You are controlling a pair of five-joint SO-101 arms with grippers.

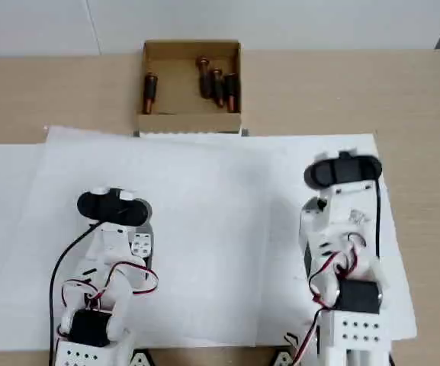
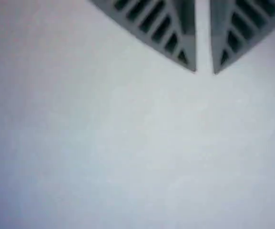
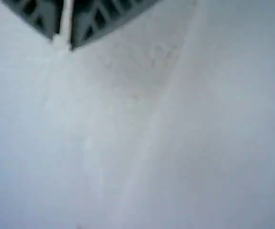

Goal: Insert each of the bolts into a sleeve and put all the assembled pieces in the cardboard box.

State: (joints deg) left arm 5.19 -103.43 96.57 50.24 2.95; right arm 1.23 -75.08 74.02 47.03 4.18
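Light wooden tabletop [image 1: 52,84] carries sheets of white paper [image 1: 220,229] that end just in front of an open brown cardboard box [image 1: 191,47]. Inside the box, one copper-coloured bolt-and-sleeve piece [image 1: 149,93] lies by the left wall, and a cluster of similar pieces [image 1: 218,84] lies toward the right wall. Well in front of the box, one white folded arm [image 1: 101,259] sits to its left and a second arm [image 1: 342,244] to its right. The left gripper [image 2: 204,71], with grey ribbed fingers, hangs over the paper, drawn almost together on nothing. The right gripper [image 3: 61,42] matches it.
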